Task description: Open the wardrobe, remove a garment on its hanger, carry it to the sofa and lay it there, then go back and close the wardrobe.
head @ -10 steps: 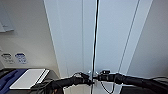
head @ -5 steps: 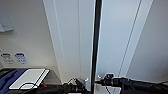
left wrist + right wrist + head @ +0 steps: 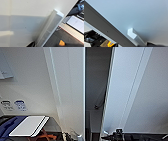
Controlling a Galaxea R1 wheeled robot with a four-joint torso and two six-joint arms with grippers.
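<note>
Since a second ago the dark gap between the wardrobe (image 3: 67,92) doors has widened at frame centre. Its handles (image 3: 50,28) sit close before both wrists; I cannot tell either claw's state. A loose hold could slip off the handle.

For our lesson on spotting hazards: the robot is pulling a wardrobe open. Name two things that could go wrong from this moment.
1. Both doors stand ajar; uneven pulling could let a grip slip off a small white handle.
2. A white board lies close beside the wardrobe; the left door might strike it when swinging open.
</note>
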